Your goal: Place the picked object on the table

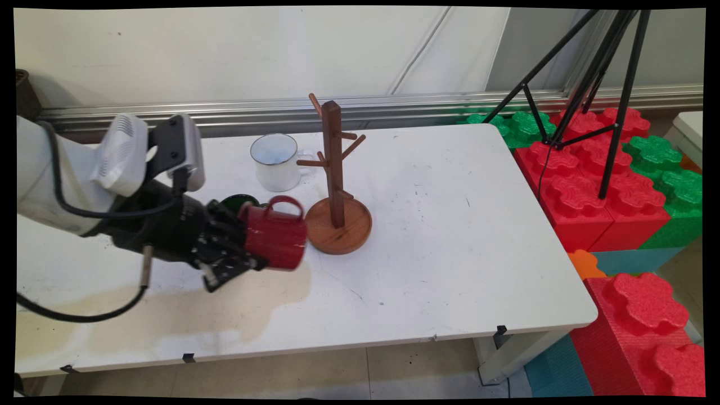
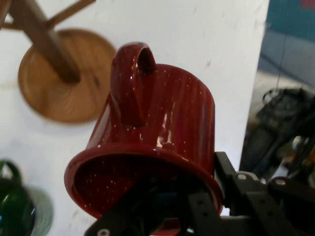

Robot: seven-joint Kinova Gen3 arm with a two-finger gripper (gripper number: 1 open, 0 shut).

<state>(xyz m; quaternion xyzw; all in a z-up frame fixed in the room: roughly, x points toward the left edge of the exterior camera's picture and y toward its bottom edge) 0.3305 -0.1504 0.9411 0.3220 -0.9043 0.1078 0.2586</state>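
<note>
My gripper (image 1: 253,247) is shut on the rim of a red speckled mug (image 1: 275,237), which it holds on its side above the table with the handle up. In the hand view the red mug (image 2: 152,132) fills the middle, its open mouth towards the fingers (image 2: 206,211), one of them inside the mouth. Just right of the mug stands a wooden mug tree (image 1: 336,180) on a round base (image 2: 61,81). A green mug (image 1: 241,201) lies behind the gripper, mostly hidden; it shows at the lower left of the hand view (image 2: 15,206).
A white enamel mug (image 1: 275,162) stands behind, left of the tree. The white table (image 1: 450,236) ends at the right, where red and green foam blocks (image 1: 590,191) and a black tripod (image 1: 596,84) stand. A black cable (image 1: 79,315) hangs from the arm.
</note>
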